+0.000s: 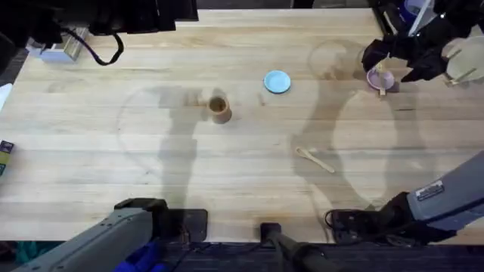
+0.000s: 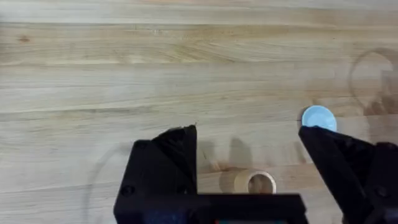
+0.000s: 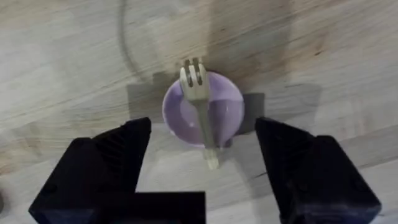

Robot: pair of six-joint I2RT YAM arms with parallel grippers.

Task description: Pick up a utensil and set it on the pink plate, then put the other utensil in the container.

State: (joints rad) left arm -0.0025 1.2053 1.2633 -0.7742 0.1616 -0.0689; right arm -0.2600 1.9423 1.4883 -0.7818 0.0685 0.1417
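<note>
Directly beneath our right gripper (image 3: 202,171), whose fingers stand wide apart and empty, the wooden fork (image 3: 200,112) lies across the pink plate (image 3: 227,109), its long axis running straight away from the gripper, tines at the far rim, handle end overhanging the near rim. Our left gripper (image 2: 249,158) is likewise spread open, with the wooden cup (image 2: 255,182) between its fingers' line.

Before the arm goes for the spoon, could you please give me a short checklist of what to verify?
1. Fork resting on the pink plate, handle end over the rim: ok.
2. Right gripper open, fork released: ok.
3. Spoon lying free on the table, nothing touching it: ok.
4. Container upright with its mouth open: ok.
5. Left gripper open, holding nothing: ok.
6. Container empty inside: cannot tell.
</note>
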